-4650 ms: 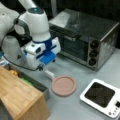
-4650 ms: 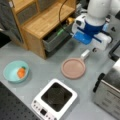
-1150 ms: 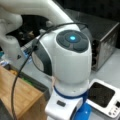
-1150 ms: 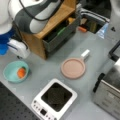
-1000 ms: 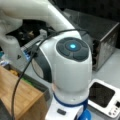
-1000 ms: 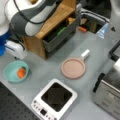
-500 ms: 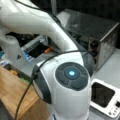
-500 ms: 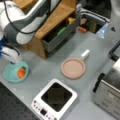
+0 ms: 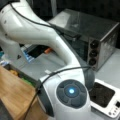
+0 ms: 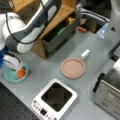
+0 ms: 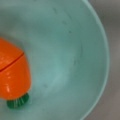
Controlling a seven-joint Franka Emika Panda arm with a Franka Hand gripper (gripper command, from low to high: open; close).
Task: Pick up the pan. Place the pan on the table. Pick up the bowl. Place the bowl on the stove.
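While pan (image 10: 73, 68) is already lying on grey surface (image 10: 50, 67) beside stove (image 10: 55, 99), gripper (image 10: 13, 65) is hanging directly over teal bowl (image 10: 13, 74) holding toy carrot (image 11: 13, 75); jaw state: cannot tell. Bowl not yet lifted, stove plate bare.

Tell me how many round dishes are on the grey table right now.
2. The pink pan lies near the table's middle in a front view. The teal bowl, with an orange toy inside, sits at that view's left under the hand. Others may be hidden behind the arm.
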